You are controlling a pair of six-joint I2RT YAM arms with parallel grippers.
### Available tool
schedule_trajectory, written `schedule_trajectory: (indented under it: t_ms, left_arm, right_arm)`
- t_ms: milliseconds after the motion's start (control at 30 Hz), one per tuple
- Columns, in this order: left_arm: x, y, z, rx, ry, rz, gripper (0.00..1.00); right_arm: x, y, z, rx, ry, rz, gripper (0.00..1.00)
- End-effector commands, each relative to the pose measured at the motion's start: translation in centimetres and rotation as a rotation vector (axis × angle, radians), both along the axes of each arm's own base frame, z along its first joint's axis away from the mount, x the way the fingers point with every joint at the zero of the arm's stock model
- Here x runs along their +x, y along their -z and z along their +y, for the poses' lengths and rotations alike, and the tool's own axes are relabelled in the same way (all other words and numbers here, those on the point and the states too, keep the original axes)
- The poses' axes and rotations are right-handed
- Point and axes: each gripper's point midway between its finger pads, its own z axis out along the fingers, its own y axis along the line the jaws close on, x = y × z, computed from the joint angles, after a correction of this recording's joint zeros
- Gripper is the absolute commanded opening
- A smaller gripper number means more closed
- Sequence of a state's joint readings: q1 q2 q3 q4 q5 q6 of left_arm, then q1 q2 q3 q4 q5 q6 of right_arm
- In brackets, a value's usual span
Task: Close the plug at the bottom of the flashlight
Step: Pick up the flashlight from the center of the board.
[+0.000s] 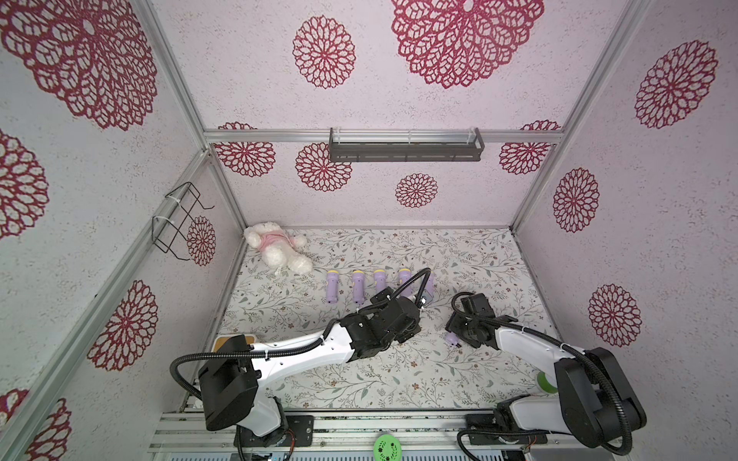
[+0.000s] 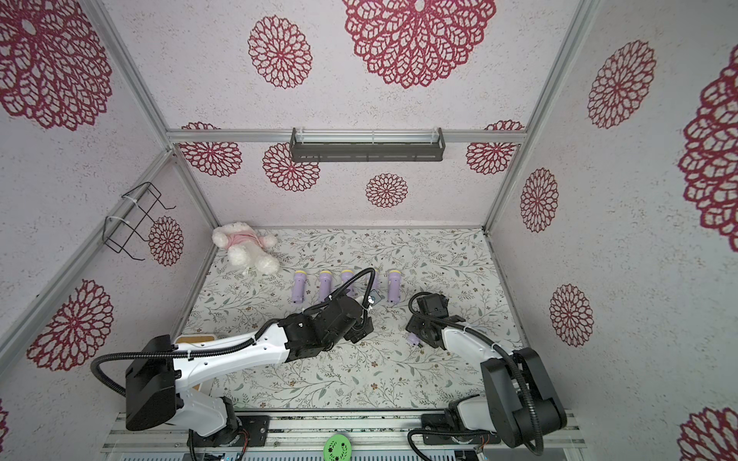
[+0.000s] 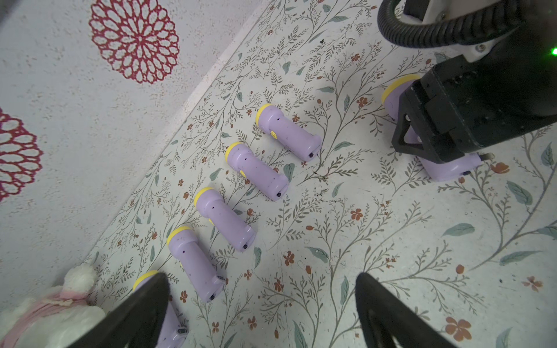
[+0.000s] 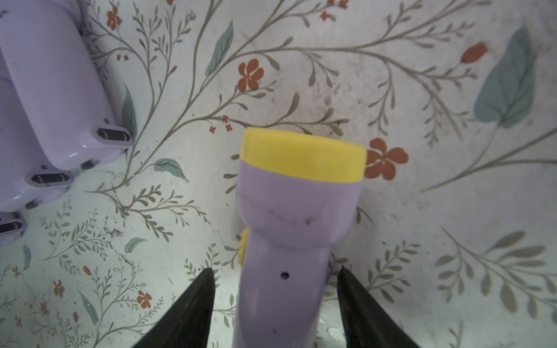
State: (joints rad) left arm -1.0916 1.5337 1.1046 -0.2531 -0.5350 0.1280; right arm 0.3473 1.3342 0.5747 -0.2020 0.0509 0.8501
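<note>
Your right jaws stood parted astride the flashlight point(image 4: 295, 241), one black finger point(image 4: 193, 307) on each side of its lilac barrel. A sliver of counter point(image 1: 399, 371) showed between each finger and the plastic, so they gripped nothing. The flashlight lay on its side on the counter, its yellow head pointing away from the wrist. In the left wrist view a small pale prong point(image 3: 489, 156) stuck out at its base end. In both top views only a lilac bit of it showed from under the right arm point(image 1: 519, 339).

Your left jaws were released wide with nothing between them, hanging above bare counter. Near them a row point(image 3: 224, 220) of five more flashlights lay side by side, heads toward the back wall. A plush toy point(image 1: 277, 247) lay in the far left corner.
</note>
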Motion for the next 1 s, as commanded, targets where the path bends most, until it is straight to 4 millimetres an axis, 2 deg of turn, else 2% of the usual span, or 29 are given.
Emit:
schedule_trajectory:
  t_ms: [0,567,967]
  left_arm:
    - [-0.2,-0.9,-0.5,-0.003,0.014,-0.019,0.97]
    - [-0.2,-0.1,-0.7,0.014,0.017,-0.012,0.97]
    - [-0.3,0.0,-0.8,0.019,0.020,-0.011,0.97]
  right_arm:
    - [-0.3,0.5,-0.1,-0.022,0.021,0.006,0.63]
    - [-1.0,2.0,-0.3,-0.043,0.014,0.046,0.52]
    - [-1.7,2.7,-0.4,-0.042,0.016,0.067,0.51]
